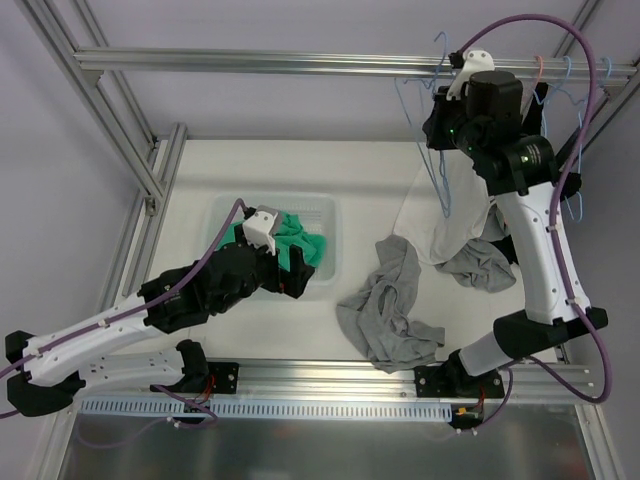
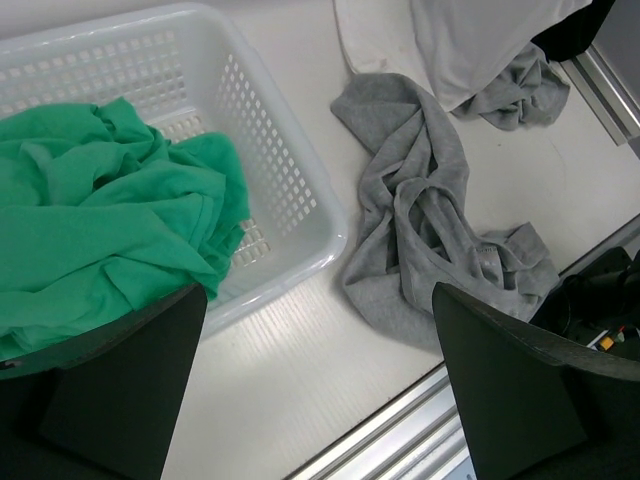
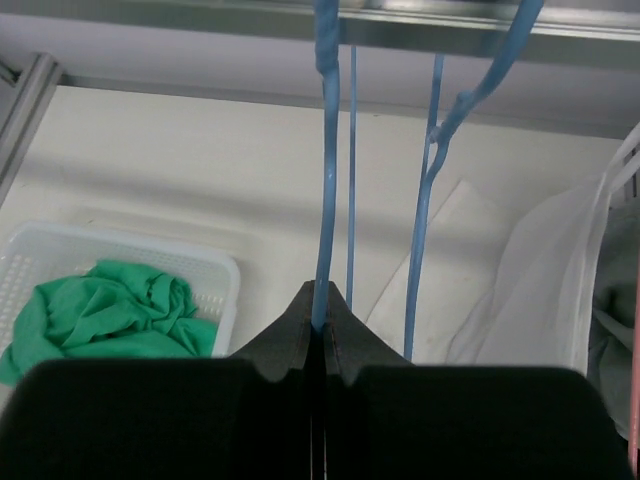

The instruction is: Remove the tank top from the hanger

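I steer by the white basket. Over its near rim the left gripper hangs with its 2 fingers spread wide, holding nothing. A green garment lies bunched inside the basket.

Well to the right of the basket, up at the rail, the right gripper is pressed together on the thin wire of a blue hanger. The white tank top hangs beyond that wire on the side away from the basket, its hem trailing onto the table. I cannot tell whether its straps sit on the pinched hanger or a neighbouring one. A grey garment lies just right of the basket.

To my eye, doing this well means a firm, steady pinch on the wire. The free gripper should cross from the basket and take the cloth high, near a strap. Each strap should slide off sideways, 1 shoulder at a time. A straight downward tug could unhook the hanger.
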You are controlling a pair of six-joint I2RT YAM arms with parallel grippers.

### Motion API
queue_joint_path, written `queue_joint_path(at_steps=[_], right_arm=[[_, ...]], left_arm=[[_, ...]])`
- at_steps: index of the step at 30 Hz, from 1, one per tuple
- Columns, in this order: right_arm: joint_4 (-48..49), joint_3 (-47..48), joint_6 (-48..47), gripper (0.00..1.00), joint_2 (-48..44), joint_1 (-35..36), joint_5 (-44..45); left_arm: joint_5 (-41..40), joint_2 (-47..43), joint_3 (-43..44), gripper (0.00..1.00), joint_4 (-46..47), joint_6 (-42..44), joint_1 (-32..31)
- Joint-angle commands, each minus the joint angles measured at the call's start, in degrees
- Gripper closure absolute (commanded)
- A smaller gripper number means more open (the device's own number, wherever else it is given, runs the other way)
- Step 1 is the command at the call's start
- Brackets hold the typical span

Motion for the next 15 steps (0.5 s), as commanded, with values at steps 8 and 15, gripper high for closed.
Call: queue_joint_path(at_steps=[8,15], right_arm=[[4.7,-9.1,2.2,1.0,-0.7,0.3,3.2],[8.5,-18.6,3.1,0.97,-7.8,0.1,1.4]], left_arm=[[4.7,0.2,-1.3,0.01,-0.4,-0.5,0.4],[12.2,6.3,3.0,0.01,0.0,2.2,0.3]])
